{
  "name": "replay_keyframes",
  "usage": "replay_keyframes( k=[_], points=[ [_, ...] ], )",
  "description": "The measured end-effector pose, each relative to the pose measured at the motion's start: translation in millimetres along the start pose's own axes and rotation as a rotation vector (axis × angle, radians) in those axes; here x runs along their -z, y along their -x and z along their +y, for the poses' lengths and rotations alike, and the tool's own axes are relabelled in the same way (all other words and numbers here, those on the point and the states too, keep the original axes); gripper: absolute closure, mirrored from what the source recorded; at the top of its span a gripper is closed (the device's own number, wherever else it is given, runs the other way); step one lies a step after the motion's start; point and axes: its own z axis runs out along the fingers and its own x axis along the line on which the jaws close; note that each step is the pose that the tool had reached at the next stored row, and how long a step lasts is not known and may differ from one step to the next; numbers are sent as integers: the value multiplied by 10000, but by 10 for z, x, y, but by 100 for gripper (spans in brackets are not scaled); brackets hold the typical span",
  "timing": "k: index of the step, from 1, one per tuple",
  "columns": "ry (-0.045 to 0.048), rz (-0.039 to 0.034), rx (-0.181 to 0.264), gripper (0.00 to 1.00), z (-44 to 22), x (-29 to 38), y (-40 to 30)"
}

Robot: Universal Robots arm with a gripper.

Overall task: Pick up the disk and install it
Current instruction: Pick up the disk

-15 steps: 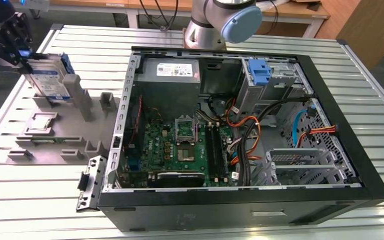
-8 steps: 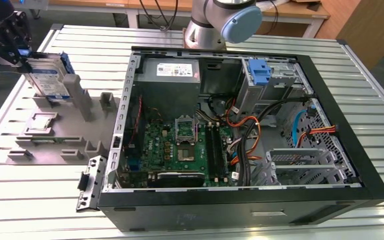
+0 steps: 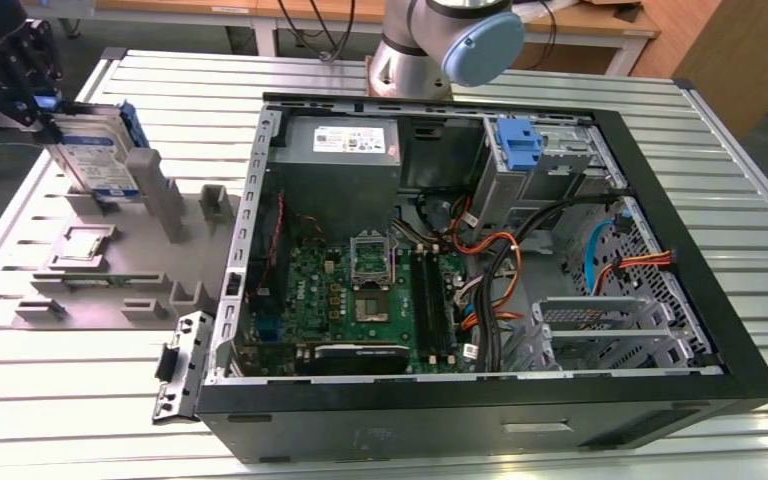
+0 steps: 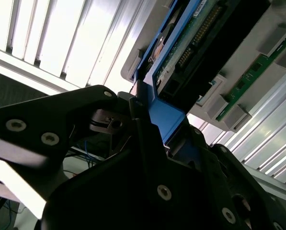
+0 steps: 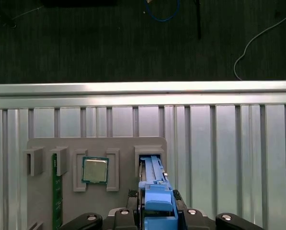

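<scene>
The disk (image 3: 97,155), a silver-grey drive with a white and blue label in a blue carrier, stands on edge over the far left corner of the grey fixture tray (image 3: 104,290). My gripper (image 3: 48,112) is shut on its upper end. In both wrist views the black fingers (image 5: 181,211) clamp the blue carrier (image 4: 164,117), and the disk (image 5: 153,177) reaches down to an upright slot (image 5: 150,152) in the tray. I cannot tell whether its lower edge still sits in that slot. The drive's green circuit board (image 4: 190,38) faces the second wrist view.
An open black computer case (image 3: 491,400) lies on the slatted metal table (image 3: 744,180), with a blue bracket (image 3: 520,145) in its far drive bay and a metal cage (image 3: 598,330) nearer. The tray also holds a processor chip (image 5: 95,170) and a green memory stick (image 5: 56,191). The arm's base (image 3: 424,50) stands behind the case.
</scene>
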Motion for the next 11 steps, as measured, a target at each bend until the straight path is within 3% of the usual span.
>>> replay_keyframes(
  k=[11],
  points=[
    [-2,-1,0,64,0,35,1]
  ],
)
